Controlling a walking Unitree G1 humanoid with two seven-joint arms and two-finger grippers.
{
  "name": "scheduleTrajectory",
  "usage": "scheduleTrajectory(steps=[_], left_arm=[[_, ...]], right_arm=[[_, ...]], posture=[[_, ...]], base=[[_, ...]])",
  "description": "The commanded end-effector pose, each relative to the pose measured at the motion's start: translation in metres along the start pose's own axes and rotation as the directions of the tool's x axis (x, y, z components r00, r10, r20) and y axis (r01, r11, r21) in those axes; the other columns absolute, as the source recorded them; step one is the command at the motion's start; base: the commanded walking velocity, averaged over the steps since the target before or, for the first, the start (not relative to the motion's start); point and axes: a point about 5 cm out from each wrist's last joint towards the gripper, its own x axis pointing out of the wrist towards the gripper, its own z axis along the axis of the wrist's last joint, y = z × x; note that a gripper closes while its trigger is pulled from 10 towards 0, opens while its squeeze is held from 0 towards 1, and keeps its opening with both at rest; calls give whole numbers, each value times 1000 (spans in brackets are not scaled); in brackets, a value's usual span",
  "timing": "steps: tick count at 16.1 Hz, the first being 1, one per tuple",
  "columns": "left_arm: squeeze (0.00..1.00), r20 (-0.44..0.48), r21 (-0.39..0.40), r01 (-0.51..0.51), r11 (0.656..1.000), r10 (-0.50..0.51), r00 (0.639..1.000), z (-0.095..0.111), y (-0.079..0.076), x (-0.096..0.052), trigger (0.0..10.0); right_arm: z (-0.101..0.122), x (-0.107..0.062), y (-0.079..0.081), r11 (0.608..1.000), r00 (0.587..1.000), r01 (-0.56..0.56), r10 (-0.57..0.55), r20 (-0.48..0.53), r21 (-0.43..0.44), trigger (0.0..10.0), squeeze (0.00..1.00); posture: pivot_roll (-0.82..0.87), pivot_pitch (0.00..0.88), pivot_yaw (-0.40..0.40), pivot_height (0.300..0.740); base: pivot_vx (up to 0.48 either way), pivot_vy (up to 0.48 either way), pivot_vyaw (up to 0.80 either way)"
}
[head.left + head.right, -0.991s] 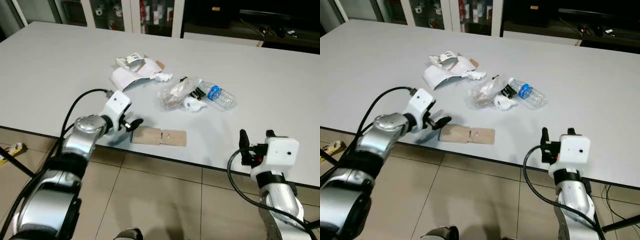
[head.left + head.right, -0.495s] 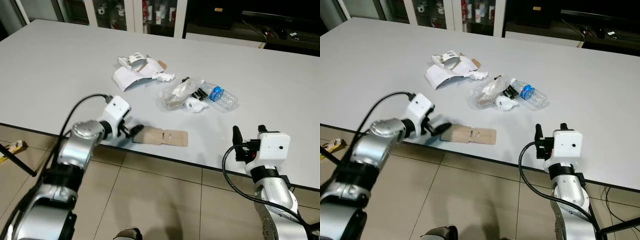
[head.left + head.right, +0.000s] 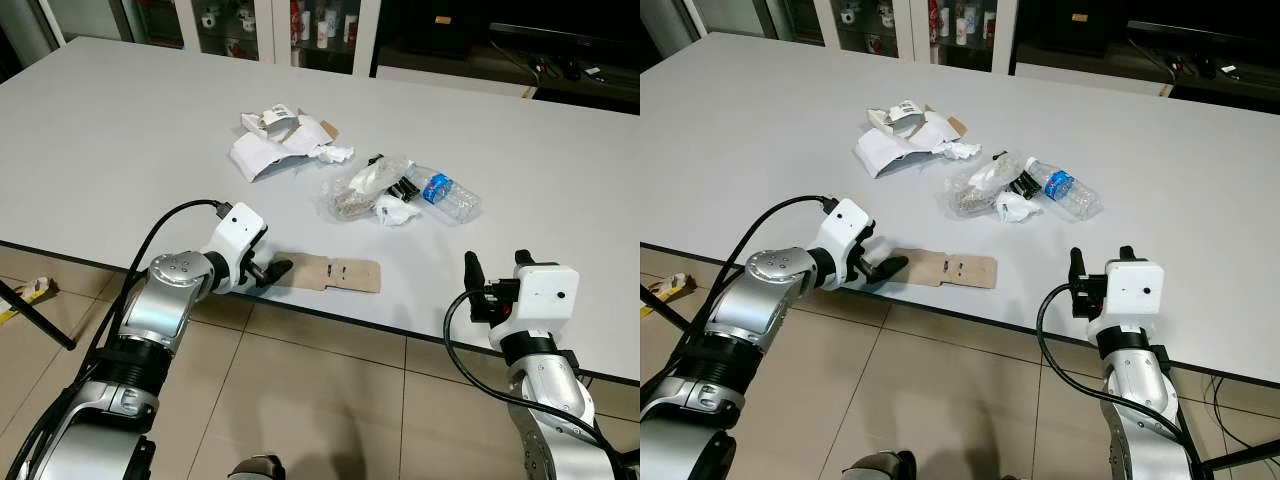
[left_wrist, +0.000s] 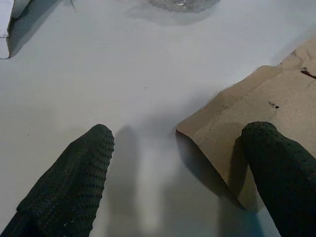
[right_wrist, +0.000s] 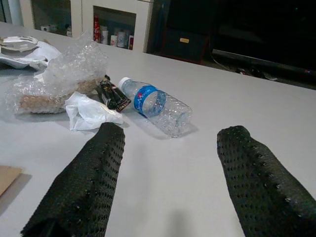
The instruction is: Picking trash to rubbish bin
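Observation:
A flat brown cardboard piece (image 3: 335, 274) lies at the table's front edge. My left gripper (image 3: 272, 268) is open at its left end; in the left wrist view one finger (image 4: 281, 173) hangs over the cardboard (image 4: 276, 94) corner and the other (image 4: 69, 187) over bare table. Further back lie a bubble-wrap bag (image 3: 358, 188), a crumpled white tissue (image 3: 392, 210), a small black item (image 3: 400, 187) and a clear plastic bottle (image 3: 447, 194) with a blue label. Torn white paper and packaging (image 3: 270, 150) sits to their left. My right gripper (image 3: 496, 265) stands open, nothing in it, at the front edge, pointing towards the bottle (image 5: 158, 104).
The grey table (image 3: 120, 130) stretches wide to the left and back. Its dark front edge (image 3: 420, 339) runs just under both grippers, with tiled floor (image 3: 330, 400) below. Glass cabinets (image 3: 270, 20) stand behind the table.
My left gripper has dropped lower and come up against the cardboard's left end. The right arm has shifted slightly left. The camera has moved a little.

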Motion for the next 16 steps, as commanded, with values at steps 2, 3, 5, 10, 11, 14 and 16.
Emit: scheduleTrajectory(steps=[2, 3, 5, 10, 11, 14, 16], left_arm=[[0, -15, -2, 5, 1000, -5, 1000, -3, -6, 4, 10000], [0, -19, -10, 14, 1000, -14, 1000, -5, -9, 6, 10000], [0, -21, -8, 23, 1000, -23, 1000, -5, -11, 9, 10000], [0, -25, -13, 45, 999, -45, 999, -11, -19, 11, 7137], [0, -26, -14, 35, 999, -35, 999, -11, -17, 12, 6863], [0, -13, 2, -68, 998, 68, 998, -7, 1, 11, 10000], [0, -11, 2, -94, 996, 94, 996, -7, 6, 10, 6706]], right_arm=[[-1, 0, -3, 1000, 1000, 9, -9, -2, 1, 10000, 0], [-1, 0, -3, 1000, 1000, 10, -10, -1, 1, 10000, 0], [0, 2, -4, 1000, 1000, 16, -16, 7, 2, 10000, 0], [-2, -1, -3, 1000, 1000, 18, -18, -3, 6, 10000, 0], [-1, 0, -3, 1000, 1000, 18, -18, -2, 6, 10000, 0], [-1, -1, -4, 1000, 1000, 18, -18, 0, 1, 10000, 0], [-1, -1, -4, 1000, 1000, 19, -19, 0, 3, 10000, 0]], posture=[[213, 88, -26, 740], [212, 81, -24, 740], [211, 85, -21, 740], [204, 97, -26, 740], [204, 97, -26, 740], [202, 99, -27, 740], [201, 104, -25, 740]], base=[[0, 0, 0], [0, 0, 0], [0, 0, 0], [0, 0, 0], [0, 0, 0], [0, 0, 0], [0, 0, 0]])
